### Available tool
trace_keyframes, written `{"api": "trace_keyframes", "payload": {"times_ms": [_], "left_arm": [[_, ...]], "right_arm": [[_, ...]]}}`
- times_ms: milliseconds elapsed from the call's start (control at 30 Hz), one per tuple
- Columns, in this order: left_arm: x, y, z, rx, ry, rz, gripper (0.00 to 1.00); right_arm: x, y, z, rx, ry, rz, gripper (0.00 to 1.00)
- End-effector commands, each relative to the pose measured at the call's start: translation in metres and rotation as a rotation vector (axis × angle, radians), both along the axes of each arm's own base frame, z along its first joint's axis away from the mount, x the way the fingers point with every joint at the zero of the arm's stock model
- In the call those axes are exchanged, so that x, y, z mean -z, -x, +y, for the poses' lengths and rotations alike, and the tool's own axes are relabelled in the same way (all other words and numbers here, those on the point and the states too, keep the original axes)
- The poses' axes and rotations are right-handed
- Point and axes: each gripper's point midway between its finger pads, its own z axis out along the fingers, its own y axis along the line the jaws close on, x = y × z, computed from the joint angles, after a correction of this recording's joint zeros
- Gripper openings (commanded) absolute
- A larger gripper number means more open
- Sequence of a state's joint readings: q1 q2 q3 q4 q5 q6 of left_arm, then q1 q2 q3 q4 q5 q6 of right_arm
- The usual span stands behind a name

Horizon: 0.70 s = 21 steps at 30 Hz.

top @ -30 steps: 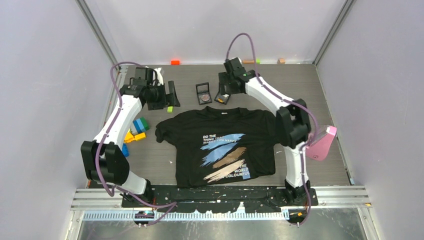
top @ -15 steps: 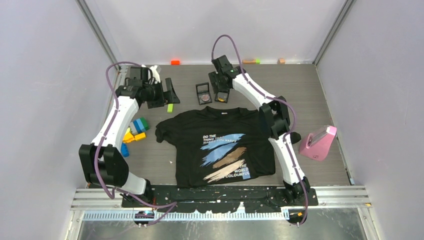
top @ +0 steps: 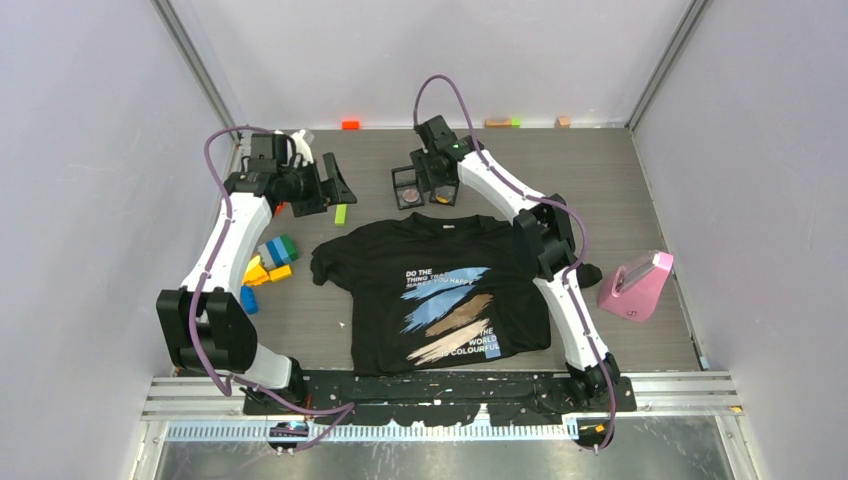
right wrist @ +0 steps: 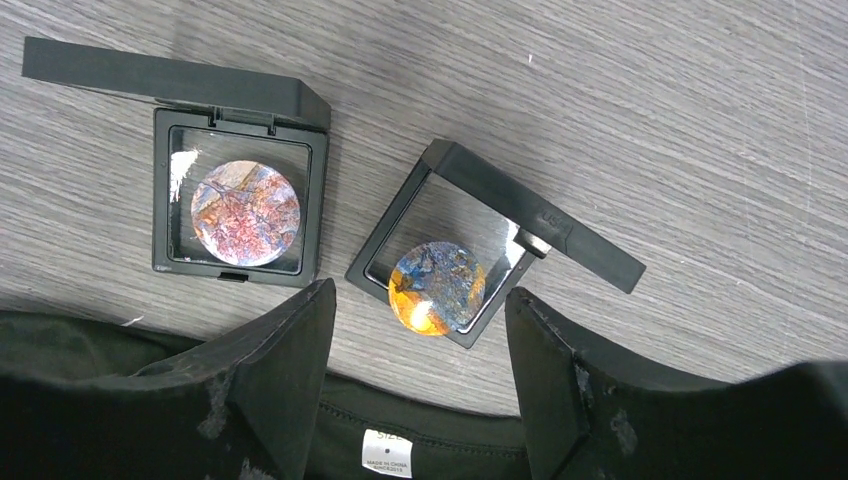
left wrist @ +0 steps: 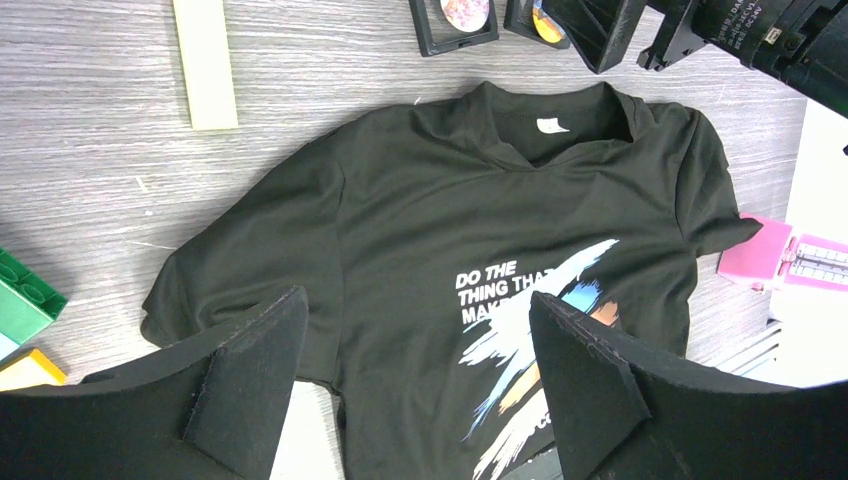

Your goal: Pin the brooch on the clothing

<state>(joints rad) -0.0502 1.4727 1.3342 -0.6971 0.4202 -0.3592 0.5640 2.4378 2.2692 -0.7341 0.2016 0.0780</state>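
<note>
- My right hand (top: 432,182) has slid left along the far side of the desk (top: 640,190) over the last second. The elbow has swung inward with it, so the pink object (top: 637,285) it half covered now shows whole.
- That hand is released, its fingers (right wrist: 285,385) part open and holding nothing.
- In the right wrist view it hangs over the collar of the T-shirt (right wrist: 400,430). The orange-and-blue brooch (right wrist: 437,287) shows in the gap between the fingers.
- That brooch sits in a black case (right wrist: 540,215) with its lid tilted up, on the desk just beyond the collar.
- Just to the left of it a second black case (right wrist: 170,75) holds a pink-red brooch (right wrist: 245,213). The left case has not moved; the right one has turned a little.
- The T-shirt (top: 440,290) lies flat and print up in the middle of the desk, where it lay before, with no brooch on it.
- My left hand (top: 328,188) is also released and empty. It has stayed almost in place.
- From the left wrist view its fingers (left wrist: 250,385) frame the shirt's chest and left sleeve from above.
- The pale green bar (top: 340,213) lies near that hand, and the coloured blocks (top: 270,258) lie left of the sleeve. Both are unmoved.
</note>
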Motion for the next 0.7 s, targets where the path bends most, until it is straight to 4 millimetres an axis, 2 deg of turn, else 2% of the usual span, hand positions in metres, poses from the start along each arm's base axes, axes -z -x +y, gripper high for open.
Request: {"api": "trace_keyframes", "payload": {"times_ms": [0,667], "left_arm": [[-0.008,-0.002,-0.002,0.012,0.023,-0.035,0.84],[-0.008,-0.001,-0.002,0.011,0.026,-0.035,0.84]], "right_arm": [[0.008,0.001,0.010,-0.017,-0.017,0.006,0.68],[0.046,0.010,0.001,-0.014,0.044,0.082,0.59]]}}
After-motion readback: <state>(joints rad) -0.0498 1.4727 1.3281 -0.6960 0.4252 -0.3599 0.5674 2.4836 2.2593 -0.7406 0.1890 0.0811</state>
